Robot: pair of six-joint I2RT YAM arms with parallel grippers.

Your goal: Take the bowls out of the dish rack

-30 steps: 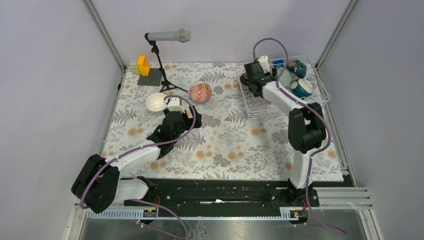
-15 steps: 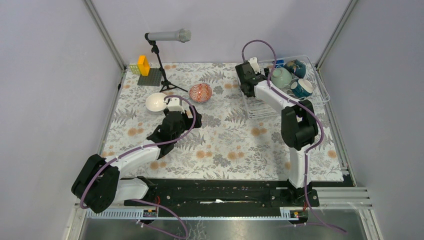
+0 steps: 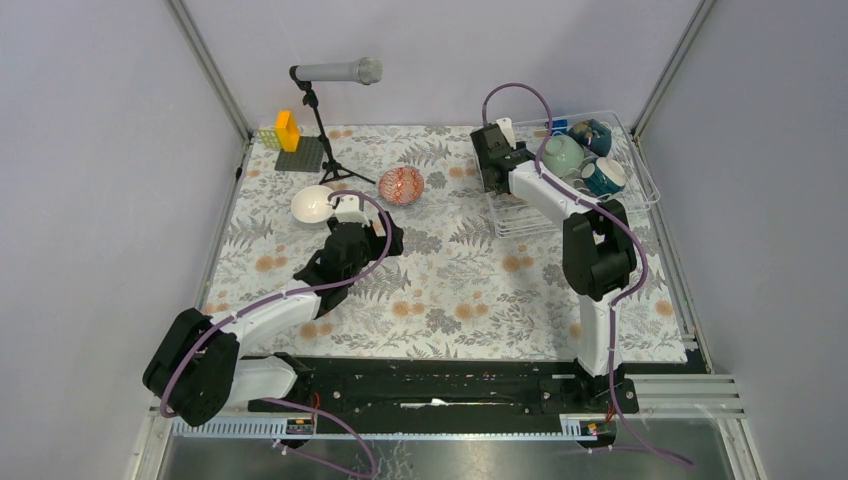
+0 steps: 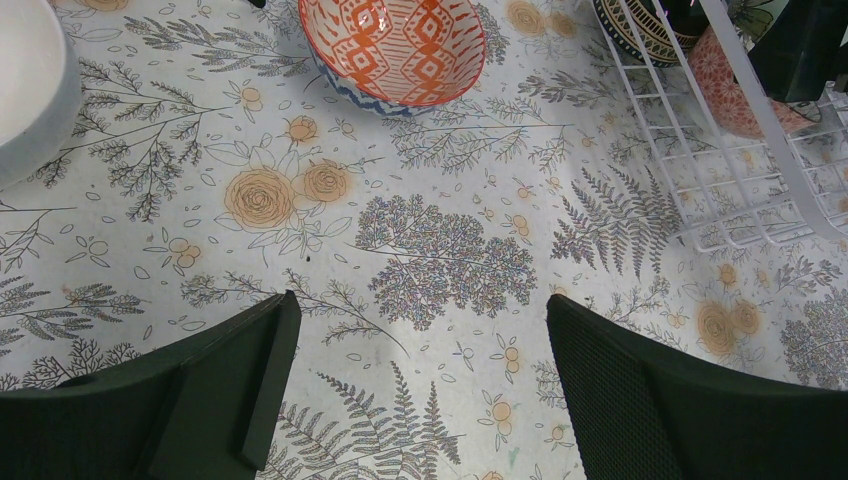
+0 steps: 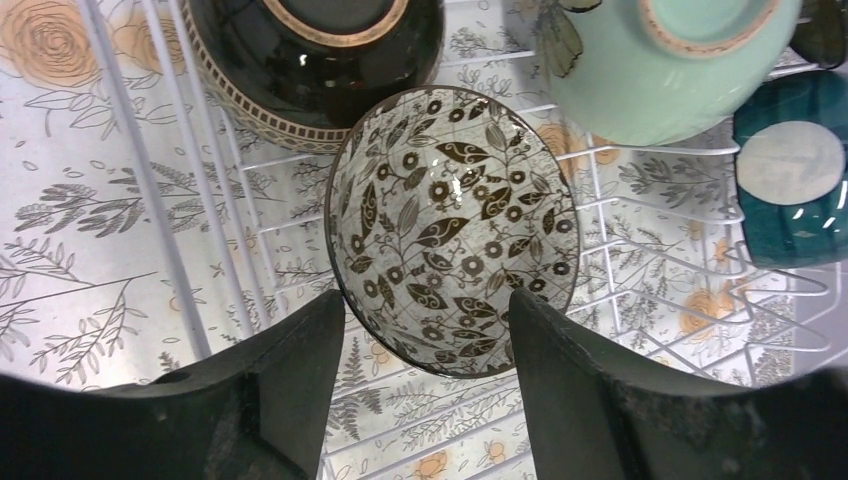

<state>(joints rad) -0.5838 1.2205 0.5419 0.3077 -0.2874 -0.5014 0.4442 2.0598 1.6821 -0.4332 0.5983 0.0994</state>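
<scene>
The right gripper (image 5: pixel 425 300), jaws wide, has shifted to the dish rack's (image 3: pixel 520 220) far-left corner and straddles one glossy grey floral bowl (image 5: pixel 455 230). Racked beside it are one dark brown bowl (image 5: pixel 310 60), one mint bowl (image 5: pixel 680 70) and two teal mugs (image 5: pixel 800 220). The left gripper (image 4: pixel 420 330), also wide, hovers left of the rack near a white bowl (image 3: pixel 313 204) and an orange-patterned bowl (image 3: pixel 401 185).

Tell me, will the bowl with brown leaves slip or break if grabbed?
Probably slippery: the round grey leaf-patterned ceramic bowl shows shiny glints, so its glaze looks smooth. It looks hard and stiff, so it is likely breakable if dropped. It seems propped on edge in the white wire dish rack, so a nudge might tip it.
</scene>
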